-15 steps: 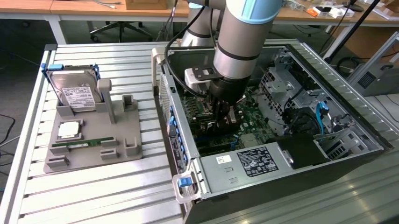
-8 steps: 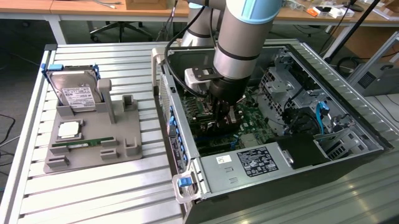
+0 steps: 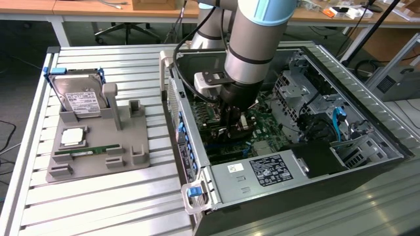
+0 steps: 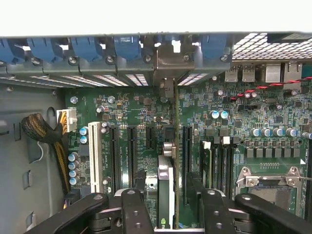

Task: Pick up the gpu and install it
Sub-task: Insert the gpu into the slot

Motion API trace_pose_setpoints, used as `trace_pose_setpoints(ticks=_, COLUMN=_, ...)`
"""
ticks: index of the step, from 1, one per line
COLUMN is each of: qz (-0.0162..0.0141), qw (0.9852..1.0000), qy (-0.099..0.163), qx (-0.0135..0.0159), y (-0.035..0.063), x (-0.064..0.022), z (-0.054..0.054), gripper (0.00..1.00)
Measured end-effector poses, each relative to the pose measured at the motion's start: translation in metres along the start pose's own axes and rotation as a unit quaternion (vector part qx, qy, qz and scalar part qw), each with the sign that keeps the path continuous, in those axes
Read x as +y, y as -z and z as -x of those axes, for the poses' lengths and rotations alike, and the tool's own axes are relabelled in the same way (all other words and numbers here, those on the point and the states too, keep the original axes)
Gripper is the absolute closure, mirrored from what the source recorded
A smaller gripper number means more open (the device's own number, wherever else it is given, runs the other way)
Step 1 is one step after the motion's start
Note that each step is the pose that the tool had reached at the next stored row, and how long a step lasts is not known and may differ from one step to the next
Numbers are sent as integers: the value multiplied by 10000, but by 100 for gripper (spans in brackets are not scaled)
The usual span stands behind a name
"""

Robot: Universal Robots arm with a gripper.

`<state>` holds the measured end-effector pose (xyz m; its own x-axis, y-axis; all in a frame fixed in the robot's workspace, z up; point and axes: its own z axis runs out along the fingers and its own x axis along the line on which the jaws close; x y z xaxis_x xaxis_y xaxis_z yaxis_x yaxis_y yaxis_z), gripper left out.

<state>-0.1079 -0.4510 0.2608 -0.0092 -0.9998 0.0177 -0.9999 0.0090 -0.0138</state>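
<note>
The gpu (image 4: pixel 167 195) stands on edge in a motherboard (image 4: pixel 146 122) slot, inside the computer case (image 3: pixel 367 162). The gripper (image 4: pixel 168 214) straddles it, jaws slightly parted, apparently about to close. Best let go only once the card sits level and fully seated.

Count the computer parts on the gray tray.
3: a hard drive leaning at the far end of the tray, a CPU flat in the middle, and a memory stick lying nearer the camera. None looks hidden.
</note>
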Motion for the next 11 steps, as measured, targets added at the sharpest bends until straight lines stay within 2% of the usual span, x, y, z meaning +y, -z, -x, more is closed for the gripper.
trace_pose_setpoints(ticks=8, qz=-1, qw=10000, qy=0, qx=4, y=355, x=-4, z=26, gripper=54)
trace_pose_setpoints(ticks=9, qz=-1, qw=10000, qy=0, qx=5, y=380, x=-5, z=40, gripper=55)
trace_pose_setpoints(ticks=10, qz=-1, qw=10000, qy=1, qx=6, y=394, x=-8, z=57, gripper=62)
trace_pose_setpoints(ticks=11, qz=13, qw=10000, qy=1, qx=7, y=394, x=-27, z=57, gripper=62)
